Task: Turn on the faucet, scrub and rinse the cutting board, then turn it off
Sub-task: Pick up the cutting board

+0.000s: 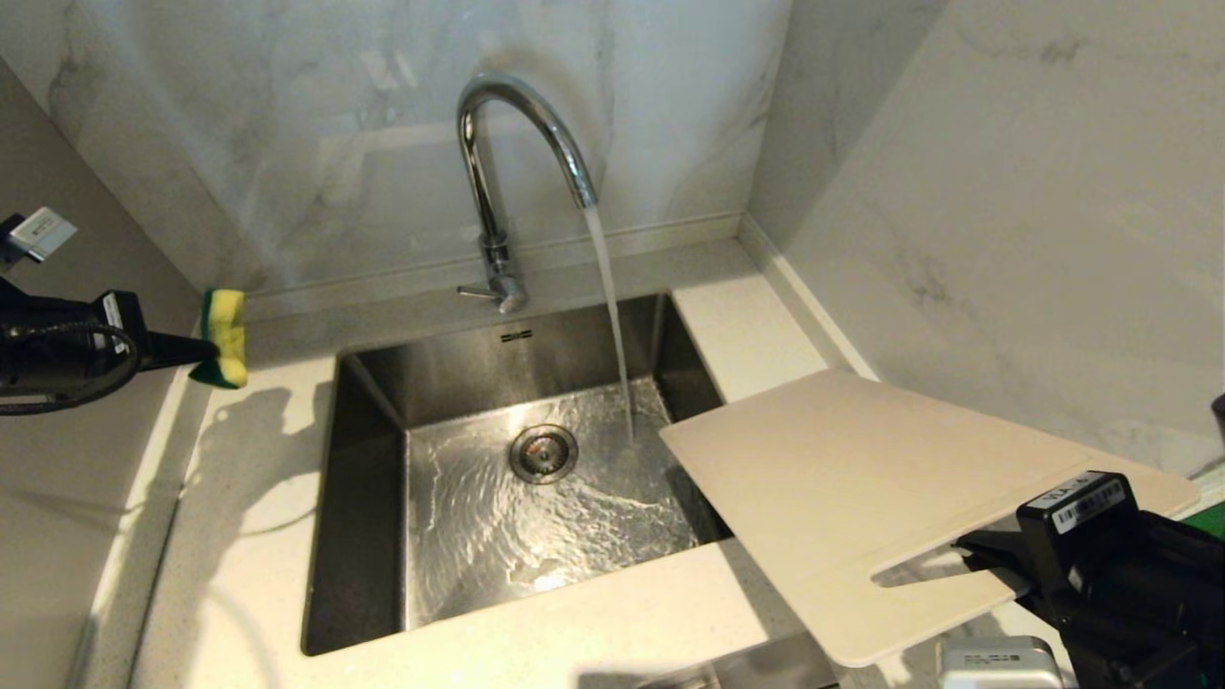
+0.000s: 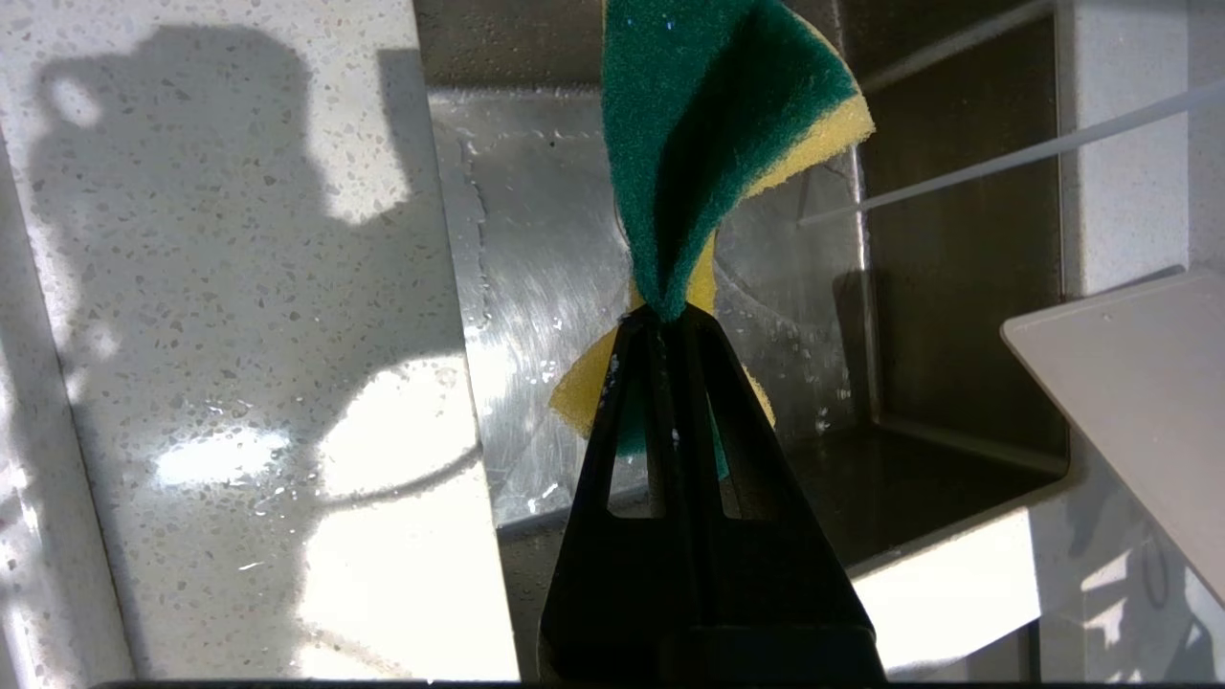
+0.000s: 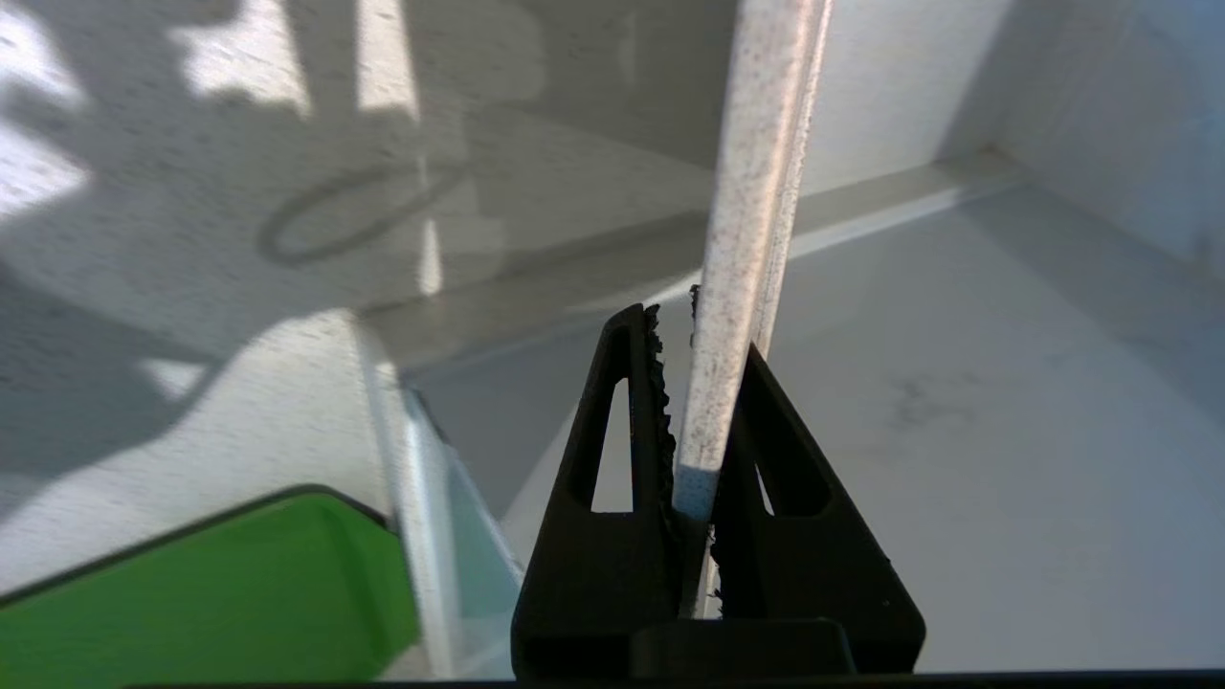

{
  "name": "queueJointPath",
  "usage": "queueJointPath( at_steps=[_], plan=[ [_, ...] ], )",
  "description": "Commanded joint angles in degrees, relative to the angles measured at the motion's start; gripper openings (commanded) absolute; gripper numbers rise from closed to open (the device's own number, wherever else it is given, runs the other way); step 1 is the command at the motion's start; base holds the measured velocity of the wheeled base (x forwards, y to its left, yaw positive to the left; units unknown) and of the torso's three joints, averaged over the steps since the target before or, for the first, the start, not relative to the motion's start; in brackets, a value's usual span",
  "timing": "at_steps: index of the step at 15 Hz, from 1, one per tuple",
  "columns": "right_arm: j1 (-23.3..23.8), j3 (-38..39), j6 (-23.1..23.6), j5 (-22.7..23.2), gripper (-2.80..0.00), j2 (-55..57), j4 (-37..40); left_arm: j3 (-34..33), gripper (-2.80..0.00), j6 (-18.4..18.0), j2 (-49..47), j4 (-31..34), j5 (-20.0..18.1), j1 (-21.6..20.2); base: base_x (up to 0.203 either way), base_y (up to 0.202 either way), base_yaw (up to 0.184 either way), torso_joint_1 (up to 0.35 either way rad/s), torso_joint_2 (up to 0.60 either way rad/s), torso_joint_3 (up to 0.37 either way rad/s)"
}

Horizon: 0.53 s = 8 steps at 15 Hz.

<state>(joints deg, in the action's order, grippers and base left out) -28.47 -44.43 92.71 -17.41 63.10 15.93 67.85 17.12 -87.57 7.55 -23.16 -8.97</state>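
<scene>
The right hand [image 1: 967, 565] reaches in low from the near right, fingers clamped on the handle-slot end of the cutting board [image 1: 861, 488]. This flat cream plastic slab extends away from the hand, tilted, its long axis running toward the steel sink [image 1: 368, 402], far corner overhanging the basin. The left hand [image 1: 196, 349] hovers level over the speckled tabletop [image 1: 249, 536], pinched tight on a folded green-yellow sponge [image 1: 225, 335]. Beyond both hands, the chrome faucet [image 1: 507, 153] pours water.

Folded sponge [image 2: 708, 144] between closed jaws
</scene>
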Motion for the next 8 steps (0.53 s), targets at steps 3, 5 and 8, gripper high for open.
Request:
queueJointPath(
  at_steps=[3,5,8],
  plan=[
    [0.0,-4.5,4.7,0.0,-2.8,0.0,-0.1,0.1,-2.8,0.8,0.4,0.0,-0.1,0.2,0.0,0.0,0.0,0.0,0.0,0.0],
    [0.0,-6.1,6.5,0.0,-2.8,0.2,-0.2,0.0,-2.8,0.9,0.5,0.0,-0.1,0.4,0.0,0.0,0.0,0.0,0.0,0.0],
    [0.0,-9.0,8.2,0.0,-2.8,0.4,-0.1,0.0,-2.8,0.9,1.0,0.0,-0.1,0.4,0.0,0.0,0.0,0.0,0.0,0.0]
  ],
)
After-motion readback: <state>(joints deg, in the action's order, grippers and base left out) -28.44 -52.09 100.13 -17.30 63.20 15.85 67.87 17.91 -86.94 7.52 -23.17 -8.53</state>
